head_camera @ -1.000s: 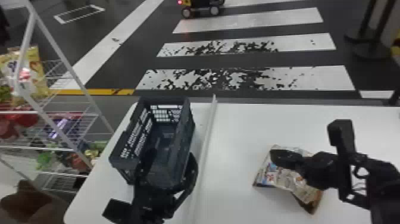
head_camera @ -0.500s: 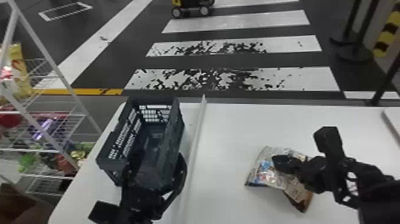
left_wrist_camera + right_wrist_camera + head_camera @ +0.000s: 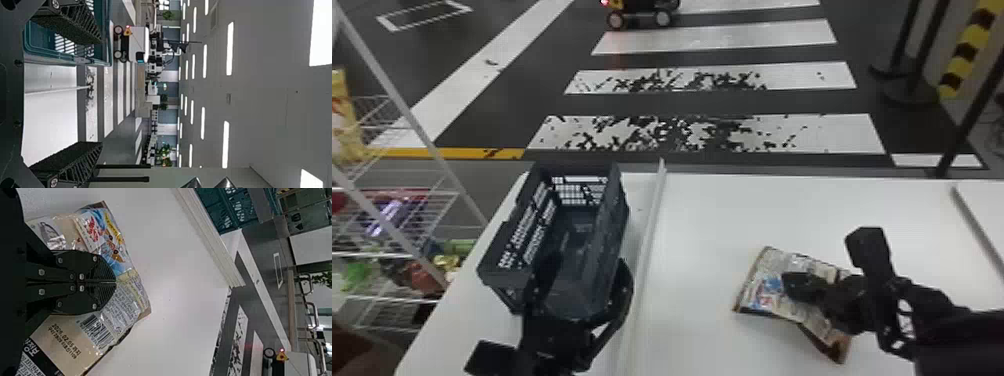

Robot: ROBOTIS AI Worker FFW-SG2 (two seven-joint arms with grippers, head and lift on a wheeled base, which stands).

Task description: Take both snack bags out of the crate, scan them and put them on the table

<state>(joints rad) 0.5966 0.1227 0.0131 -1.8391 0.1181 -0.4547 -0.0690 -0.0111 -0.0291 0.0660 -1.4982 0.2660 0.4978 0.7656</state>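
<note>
Your right gripper (image 3: 116,282) has its two fingers drawn together, apparently with a pinch of the snack bag (image 3: 70,342) between them. They sit over the middle of its back panel, with printed film spread out on both sides and the barcode (image 3: 96,333) just beside one finger. The pack looks light and soft, glossy enough to slip and easily crushed, so you'd want a modest squeeze on gathered film or an end seal rather than across the contents. Watch that your fingers don't cover the code or wrinkle it when you scan.

The bag lies creased on the right-hand part of the table (image 3: 747,215), toward its near edge, with one brown corner pointing to that edge. I can't tell whether a second bag is tucked under it.

Left of it, a pale rail (image 3: 644,250) runs from the far edge toward the near one. Past that, the crate (image 3: 614,225) stands near the left edge, and your left gripper (image 3: 101,94) is at its near end, fingers wide apart and holding nothing.
</note>
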